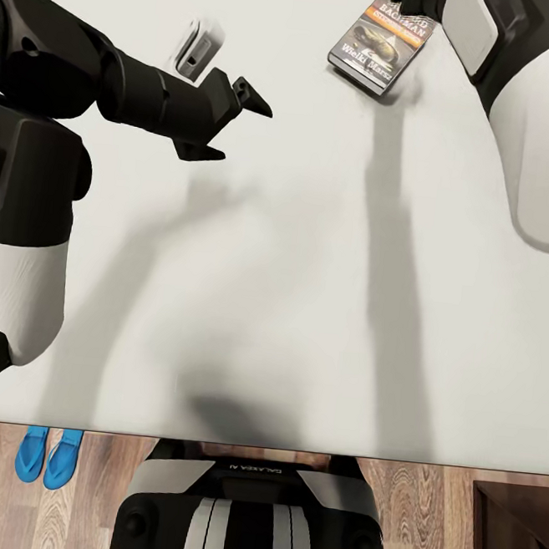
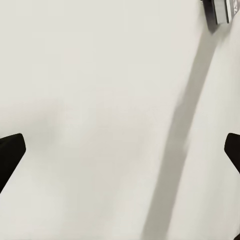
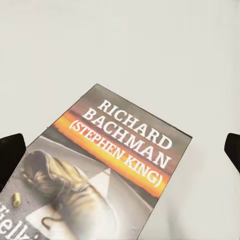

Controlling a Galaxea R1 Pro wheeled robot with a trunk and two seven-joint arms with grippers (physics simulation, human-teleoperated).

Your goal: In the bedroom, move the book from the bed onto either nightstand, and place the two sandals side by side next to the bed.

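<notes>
Three cameras over the bed: one high overview, two close wrist views.

The head camera looks steeply down from above the robot's own base, mattress across most of the frame, wood floor along the bottom edge. The left wrist camera faces the mattress from moderately near; the book sits at its upper right corner. The right wrist camera hangs very close over the same book, which the head view shows at top centre-right.
</notes>
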